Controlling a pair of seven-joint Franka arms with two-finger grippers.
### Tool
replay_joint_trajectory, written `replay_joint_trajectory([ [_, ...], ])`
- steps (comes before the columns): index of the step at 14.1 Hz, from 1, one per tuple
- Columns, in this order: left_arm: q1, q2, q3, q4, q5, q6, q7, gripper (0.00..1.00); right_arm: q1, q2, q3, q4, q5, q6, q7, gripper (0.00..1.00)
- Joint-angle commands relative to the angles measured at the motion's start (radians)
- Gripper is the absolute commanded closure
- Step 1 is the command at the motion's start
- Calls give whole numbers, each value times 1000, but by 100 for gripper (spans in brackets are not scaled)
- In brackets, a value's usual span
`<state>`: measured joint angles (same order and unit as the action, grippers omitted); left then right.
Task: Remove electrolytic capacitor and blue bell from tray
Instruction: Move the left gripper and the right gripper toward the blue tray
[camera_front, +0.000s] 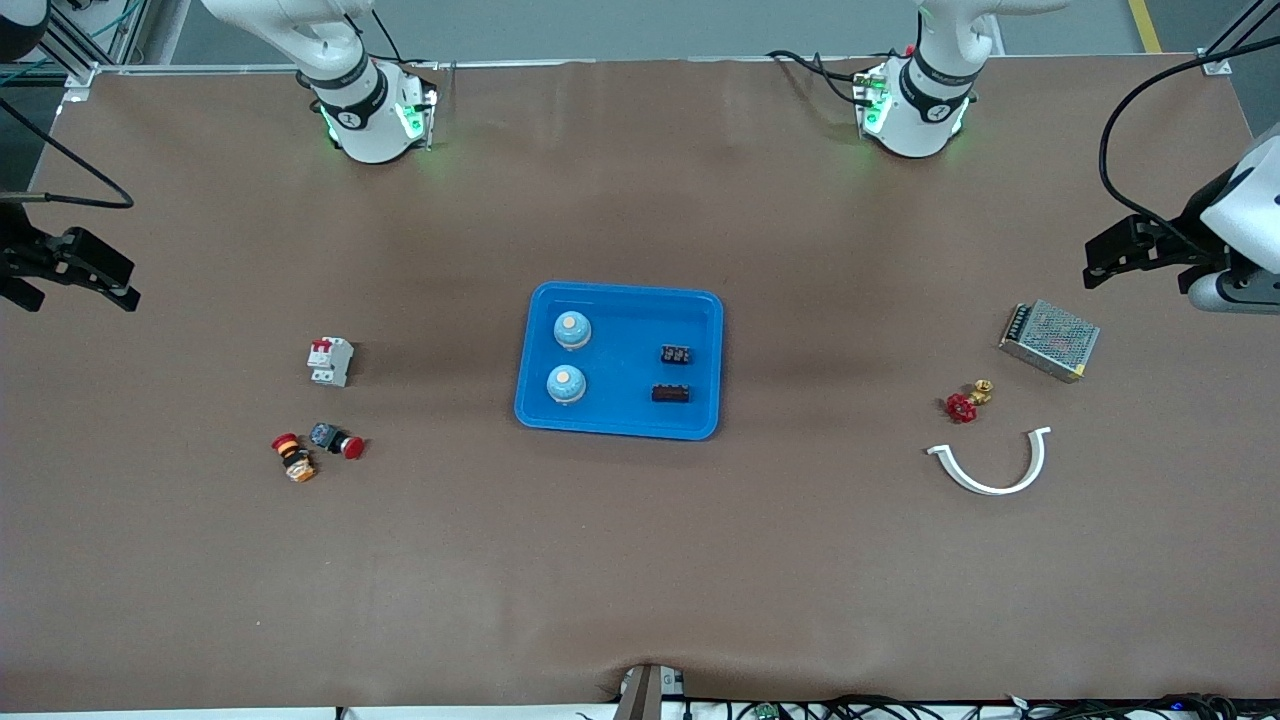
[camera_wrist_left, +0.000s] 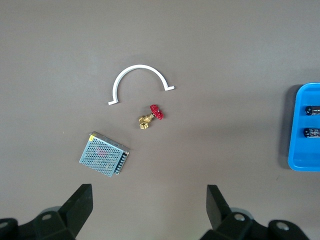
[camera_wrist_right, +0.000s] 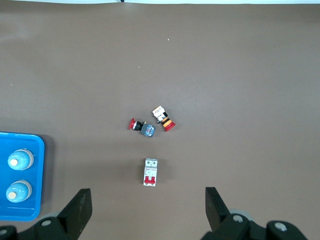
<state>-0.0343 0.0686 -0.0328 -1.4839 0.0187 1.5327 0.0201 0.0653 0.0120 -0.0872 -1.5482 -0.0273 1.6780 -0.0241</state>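
A blue tray (camera_front: 620, 292) lies at the middle of the table. In it stand two light-blue bells (camera_front: 572, 330) (camera_front: 565, 384) on the side toward the right arm's end, and two small black capacitors (camera_front: 675, 353) (camera_front: 671, 393) on the side toward the left arm's end. My left gripper (camera_front: 1100, 262) hangs open and empty over the left arm's end of the table, apart from the tray. My right gripper (camera_front: 125, 285) hangs open and empty over the right arm's end. The right wrist view shows the bells (camera_wrist_right: 20, 160); the left wrist view shows the capacitors (camera_wrist_left: 312, 110).
Toward the right arm's end lie a white circuit breaker (camera_front: 330, 361) and two red push buttons (camera_front: 337, 440) (camera_front: 293, 458). Toward the left arm's end lie a metal power supply (camera_front: 1049, 339), a red-handled brass valve (camera_front: 967, 402) and a white curved bracket (camera_front: 993, 465).
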Motion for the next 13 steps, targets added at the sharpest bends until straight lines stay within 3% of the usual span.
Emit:
replay_joint_trajectory([
  [1,1,3,-2,14,3,-11,-9,0,1,8,-3,17,4,-9,-2,0],
  [13,-10,5,-5,2,-48,-16,-54,0,30,23,-3,4,4,-14,0,0],
])
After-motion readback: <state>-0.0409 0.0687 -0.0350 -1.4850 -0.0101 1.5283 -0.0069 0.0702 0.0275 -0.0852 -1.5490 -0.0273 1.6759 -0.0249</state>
